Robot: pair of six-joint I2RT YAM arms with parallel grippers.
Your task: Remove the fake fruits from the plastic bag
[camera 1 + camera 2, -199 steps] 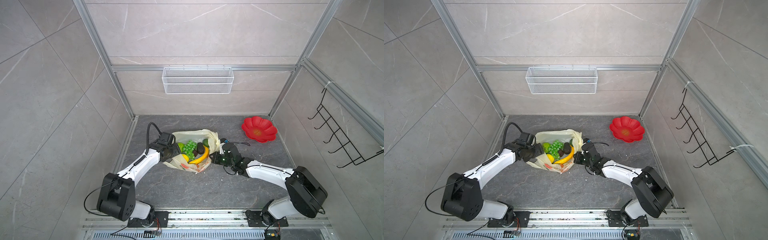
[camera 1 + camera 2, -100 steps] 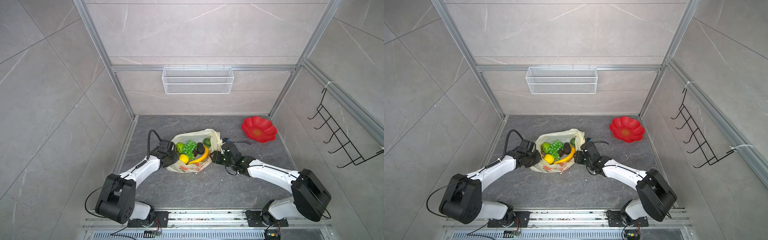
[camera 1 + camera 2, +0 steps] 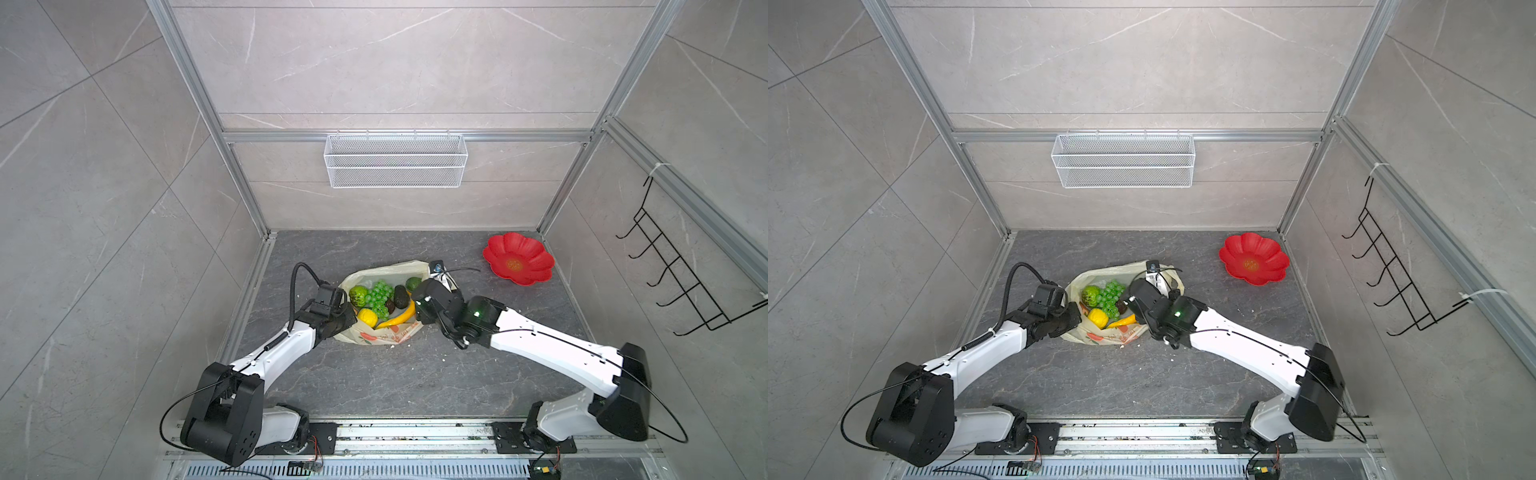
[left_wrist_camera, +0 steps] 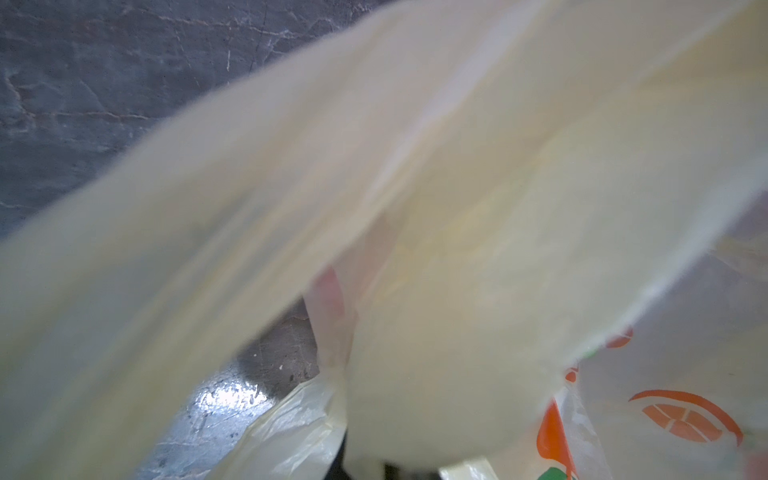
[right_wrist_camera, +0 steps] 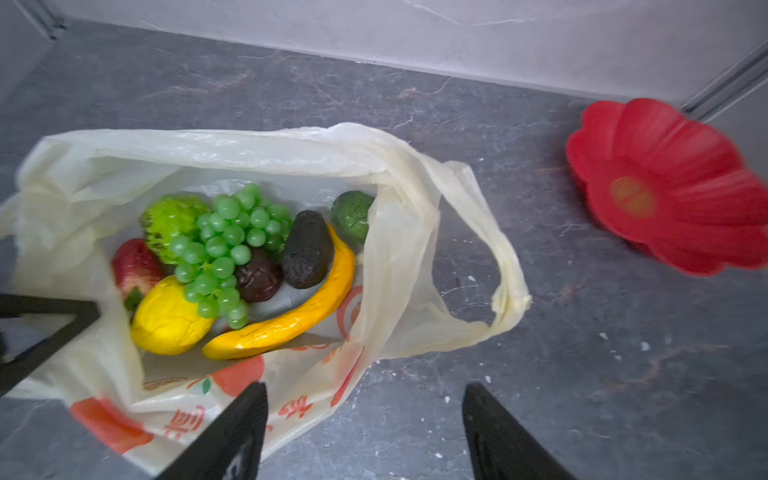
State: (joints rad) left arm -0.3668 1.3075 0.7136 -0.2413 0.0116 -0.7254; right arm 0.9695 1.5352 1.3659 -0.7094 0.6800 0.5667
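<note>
Seeing fake fruits [image 3: 382, 297] inside the plastic bag [image 5: 249, 158]: grape bunch [image 5: 226, 253], banana [image 5: 291, 320], lemon [image 5: 166, 318], strawberry [image 5: 135, 266], dark avocado [image 5: 305, 249]. Got the left gripper [image 3: 351, 318] pinched shut on the bag's edge, right gripper [image 5: 365, 388] spread wide and empty by the bag's printed corner. Can't read the red characters [image 5: 183, 424] on the bag, too blurry. Orange-slice print [image 4: 681, 417] there too.

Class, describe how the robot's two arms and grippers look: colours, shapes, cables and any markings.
The left arm and right arm are alike: white link shells, bulky black joint housings, thin black cables looping alongside. A green light glows on the right arm's wrist joint. The left gripper and right gripper are black, with tapering, wedge-shaped jaws.
</note>
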